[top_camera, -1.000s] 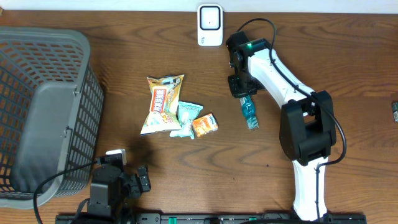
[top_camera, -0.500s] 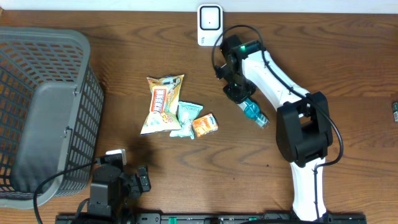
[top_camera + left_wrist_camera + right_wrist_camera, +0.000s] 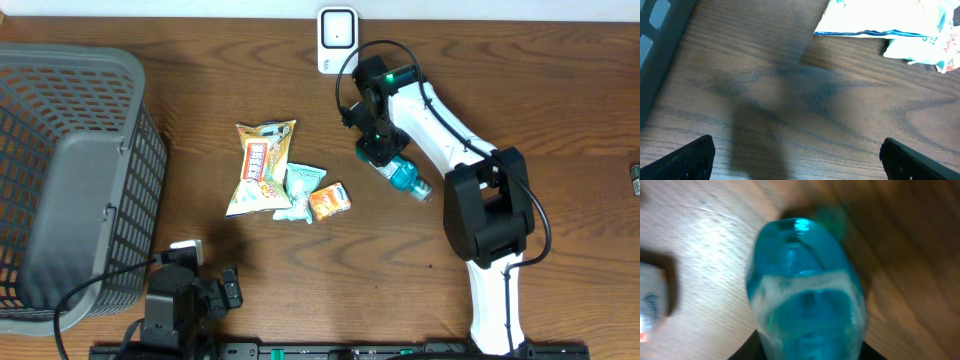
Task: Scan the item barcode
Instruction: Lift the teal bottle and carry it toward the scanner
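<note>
A blue clear bottle [image 3: 405, 177] is held tilted above the wooden table, below the white scanner [image 3: 338, 40] at the back edge. My right gripper [image 3: 372, 150] is at the bottle's upper-left end. In the right wrist view the blurred bottle [image 3: 807, 290] fills the space between my right gripper's [image 3: 807, 349] dark fingers; how firmly they bear on it is unclear. My left gripper [image 3: 210, 268] rests low at the front left, and in its wrist view it [image 3: 800, 160] stands open over bare wood.
A yellow snack bag [image 3: 262, 165], a teal packet [image 3: 300, 190] and an orange packet [image 3: 329, 200] lie at table centre. A large grey basket [image 3: 70, 180] fills the left side. A small dark object [image 3: 634, 178] sits at the right edge.
My right gripper shifted only slightly left with the bottle. The bottle turned from hanging straight down to tilting down-right. The left arm stayed still.
</note>
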